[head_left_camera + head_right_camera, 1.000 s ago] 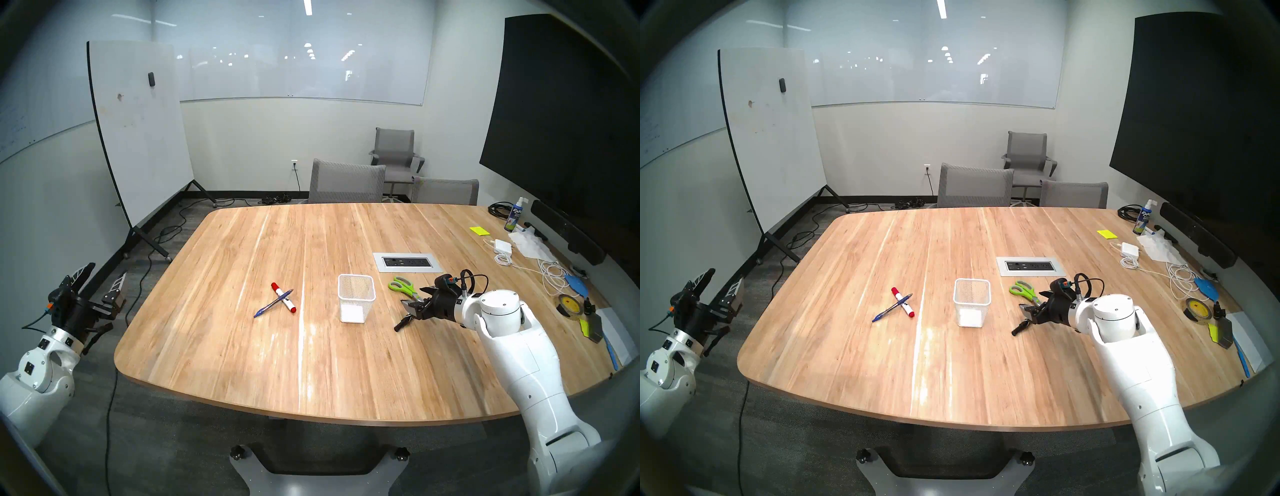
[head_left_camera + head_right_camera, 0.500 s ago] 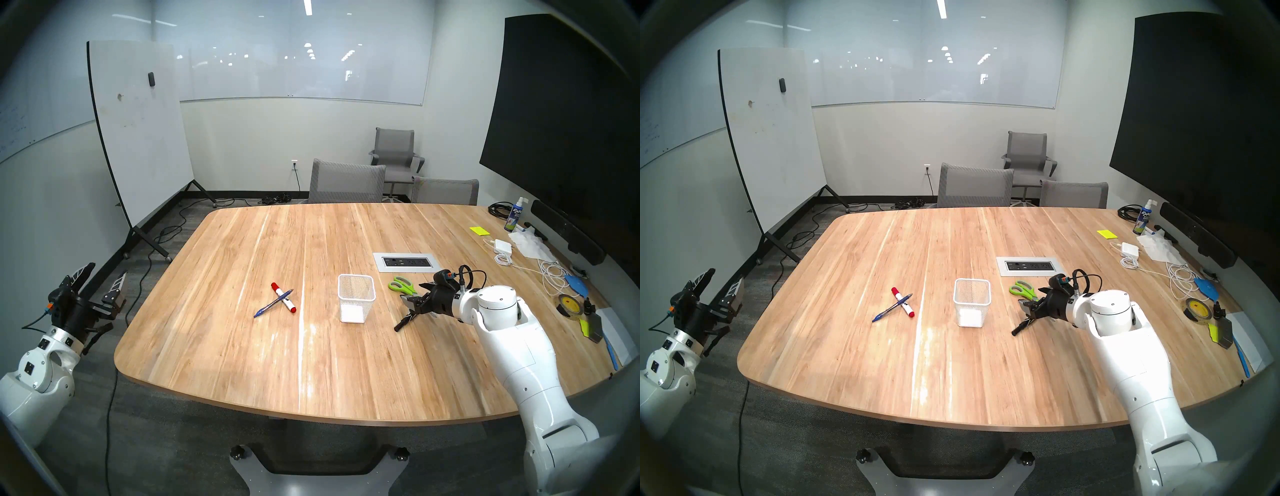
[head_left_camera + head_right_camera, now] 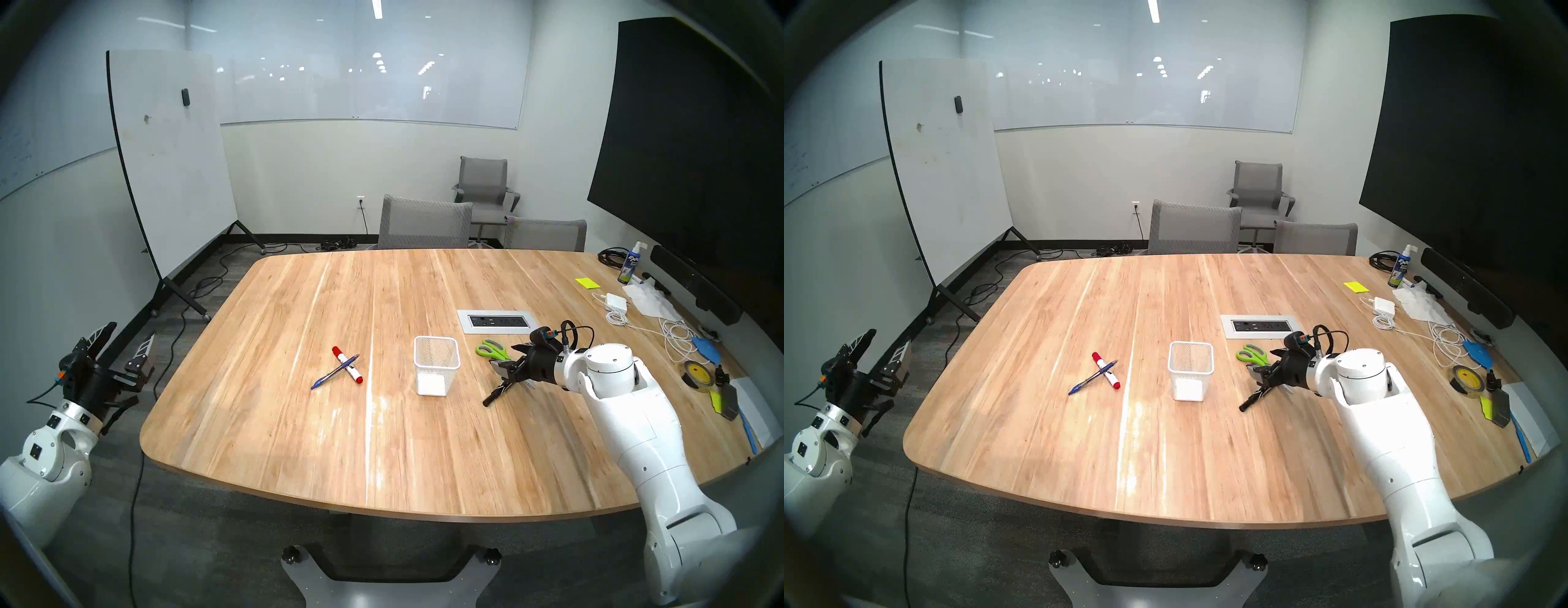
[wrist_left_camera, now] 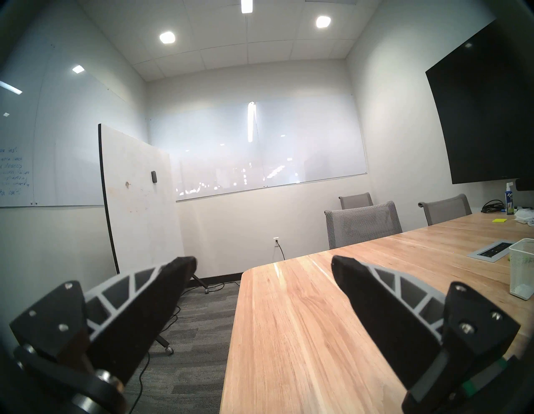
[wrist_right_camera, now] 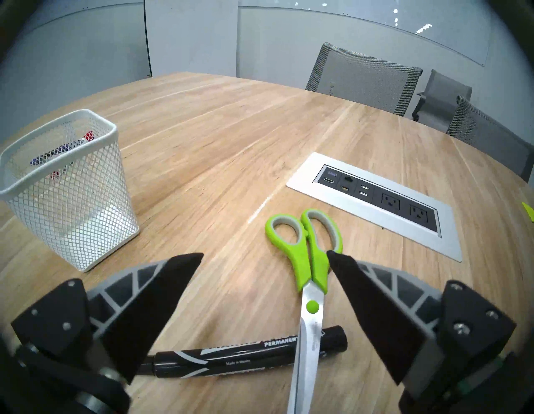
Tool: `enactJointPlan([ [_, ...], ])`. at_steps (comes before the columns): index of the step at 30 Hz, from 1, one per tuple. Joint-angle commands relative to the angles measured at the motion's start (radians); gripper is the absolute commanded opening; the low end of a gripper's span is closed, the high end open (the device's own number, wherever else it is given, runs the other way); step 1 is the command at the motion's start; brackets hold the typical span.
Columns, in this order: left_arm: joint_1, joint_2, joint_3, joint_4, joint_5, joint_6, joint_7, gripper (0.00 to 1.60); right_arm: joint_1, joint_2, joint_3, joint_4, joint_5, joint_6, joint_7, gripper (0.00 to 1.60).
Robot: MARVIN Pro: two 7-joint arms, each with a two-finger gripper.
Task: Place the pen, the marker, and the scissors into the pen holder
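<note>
Right of frame centre, the right tool [image 5: 264, 256] is held spread over scissors [image 5: 309, 260] crossing a black marker [image 5: 248, 357]; left tool [image 4: 263, 261] spread off-counter.

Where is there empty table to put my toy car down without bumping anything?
Bare wood lies between the pen crossing the red-ended marker and the pen holder, and along the near table edge. It is crowded right of the holder: scissors, black marker, open right gripper.

The right gripper [image 3: 502, 373] has edged farther along the scissors [image 3: 492, 349] toward their green handles.
</note>
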Motion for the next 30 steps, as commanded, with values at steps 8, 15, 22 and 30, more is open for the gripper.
enactJointPlan([
  [8, 0.001, -0.001, -0.013, -0.004, -0.001, -0.002, 0.0, 1.6, 0.078, 0.011, 0.009, 0.041, 0.004, 0.011, 0.03, 1.6],
  [15, 0.002, -0.001, -0.013, -0.004, -0.001, -0.002, 0.0, 1.6, 0.098, 0.008, 0.006, 0.071, 0.0, 0.014, 0.035, 1.6],
  [22, 0.002, -0.001, -0.013, -0.004, -0.001, -0.002, 0.0, 1.6, 0.118, 0.003, -0.003, 0.112, -0.009, 0.004, 0.037, 1.6],
  [30, 0.001, -0.001, -0.013, -0.004, -0.001, -0.002, 0.0, 1.6, 0.139, -0.003, -0.011, 0.143, -0.018, -0.002, 0.034, 1.6],
])
